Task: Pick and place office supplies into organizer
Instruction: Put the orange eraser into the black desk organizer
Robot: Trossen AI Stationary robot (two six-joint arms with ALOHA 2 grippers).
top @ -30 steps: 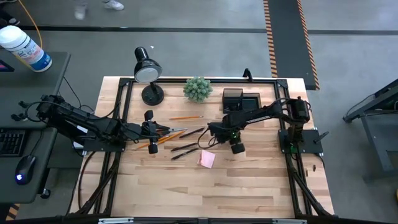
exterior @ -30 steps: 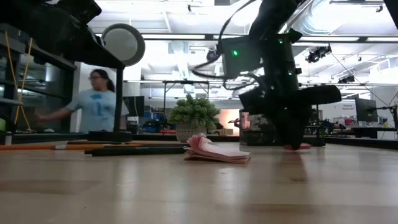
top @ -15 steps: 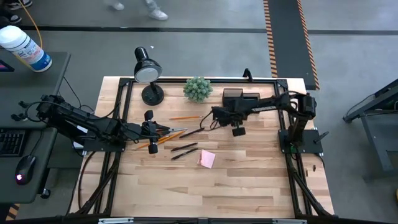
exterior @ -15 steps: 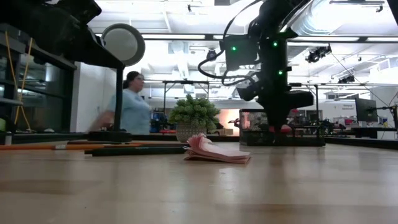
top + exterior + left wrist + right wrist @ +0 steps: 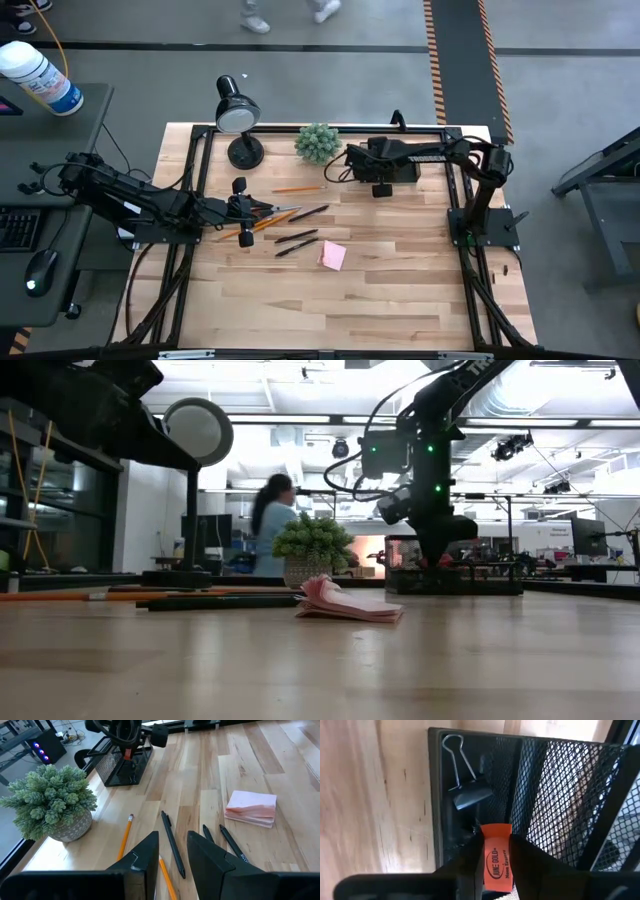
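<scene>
My right gripper (image 5: 496, 842) hovers over the black mesh organizer (image 5: 436, 795) at the table's far right, shut on a small orange-red eraser (image 5: 497, 855). A black binder clip (image 5: 467, 790) lies on the floor of the organizer's low compartment. My left gripper (image 5: 172, 840) is open, raised over the table's left middle, above a black pen (image 5: 172, 851) and orange pencils (image 5: 298, 189). More pens (image 5: 297, 238) and the pink sticky-note pad (image 5: 333, 256) lie flat on the wood. I cannot make out the scissors. My right gripper pinches the eraser by its two long sides (image 5: 487, 857) between the two fingers, coming from above and pointing down. One end (image 5: 496, 827) sticks out past the fingertips. The eraser is lifted clear, above the organizer's low compartment and next to its mesh wall.
A potted green plant (image 5: 318, 142) and a black desk lamp (image 5: 237, 115) stand along the far edge, left of the organizer. Bare wood fills the table's near half. A person walks through the room behind the table (image 5: 270, 525).
My right gripper has carried the eraser from the table's middle toward the far edge and up, and it now stands over the organizer. The person behind the table has walked toward the right.
</scene>
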